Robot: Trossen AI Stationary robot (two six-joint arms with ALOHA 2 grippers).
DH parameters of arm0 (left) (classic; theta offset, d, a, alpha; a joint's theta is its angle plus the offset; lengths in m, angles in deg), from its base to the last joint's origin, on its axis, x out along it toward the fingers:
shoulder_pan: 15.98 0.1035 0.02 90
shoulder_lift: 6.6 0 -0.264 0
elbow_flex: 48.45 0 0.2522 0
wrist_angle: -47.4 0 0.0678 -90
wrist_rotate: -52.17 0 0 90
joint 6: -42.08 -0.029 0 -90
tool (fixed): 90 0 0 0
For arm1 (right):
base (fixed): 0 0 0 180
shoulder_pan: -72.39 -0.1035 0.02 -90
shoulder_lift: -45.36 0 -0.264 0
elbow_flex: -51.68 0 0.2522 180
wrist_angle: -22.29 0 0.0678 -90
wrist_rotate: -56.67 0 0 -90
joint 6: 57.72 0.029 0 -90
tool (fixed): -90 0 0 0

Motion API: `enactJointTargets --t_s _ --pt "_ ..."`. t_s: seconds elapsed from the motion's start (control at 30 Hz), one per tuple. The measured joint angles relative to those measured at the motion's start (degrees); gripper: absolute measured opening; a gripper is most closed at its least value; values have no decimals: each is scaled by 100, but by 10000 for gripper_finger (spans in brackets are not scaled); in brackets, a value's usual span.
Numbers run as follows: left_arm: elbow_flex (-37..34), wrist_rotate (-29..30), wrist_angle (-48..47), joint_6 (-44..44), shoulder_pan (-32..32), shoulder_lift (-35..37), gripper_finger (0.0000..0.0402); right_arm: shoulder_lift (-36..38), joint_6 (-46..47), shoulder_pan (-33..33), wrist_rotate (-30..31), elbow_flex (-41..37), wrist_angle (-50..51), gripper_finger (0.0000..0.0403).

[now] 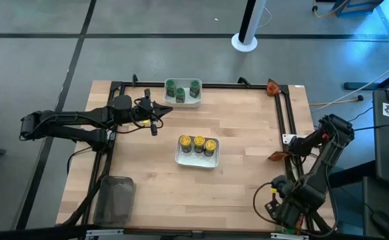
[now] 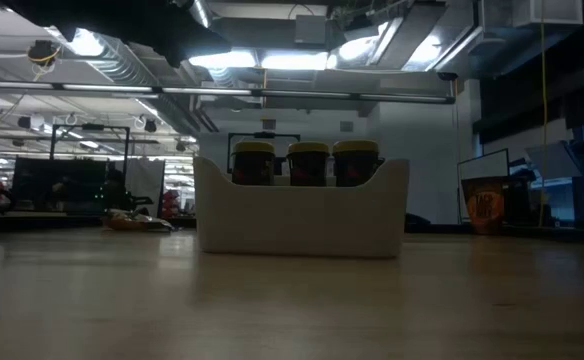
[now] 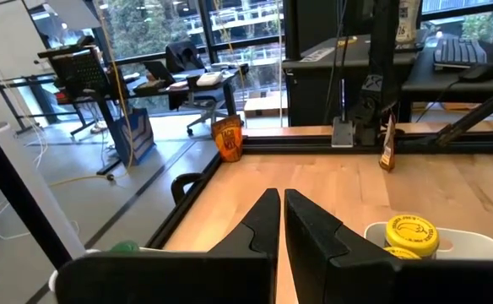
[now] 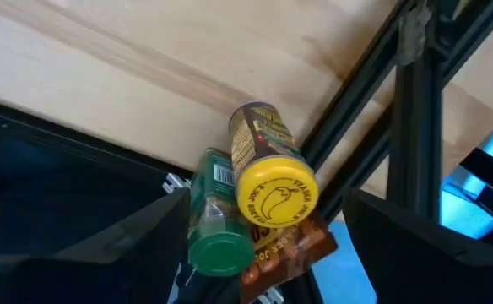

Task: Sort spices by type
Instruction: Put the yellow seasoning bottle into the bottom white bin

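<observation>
Three yellow-capped jars stand in a white bowl [image 1: 196,159] at the table's middle, and green-capped jars [image 1: 181,91] fill another white bowl at the far edge. My right gripper [image 1: 287,203] hangs open, pointing down, over the table's right rail. Between its spread fingers [image 4: 158,232] lie a yellow-capped jar [image 4: 273,190], a green-capped jar [image 4: 216,230] and a brown-orange packet [image 4: 290,247], bunched against the rail. Another packet [image 1: 272,87] leans at the far right corner. My left gripper [image 1: 156,125] hovers shut, level, left of the bowls.
A black frame rail [image 1: 284,113] runs along the table's far and right edges. A clear grey tray [image 1: 114,199] sits at the near left corner. Bare wood lies between the middle bowl and the right rail.
</observation>
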Motion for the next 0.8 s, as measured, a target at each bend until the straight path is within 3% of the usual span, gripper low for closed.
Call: enactJointTargets --t_s 0.23,0.57,0.8 --pt "0 2 -4 112 0 0 8 -257 -28 -101 -62 -2 -218 308" --pt "0 2 -2 88 0 0 8 -670 -17 -136 -836 -2 -230 308" --pt "-4 2 -2 105 0 0 8 -829 -12 -136 -858 -2 -262 308"
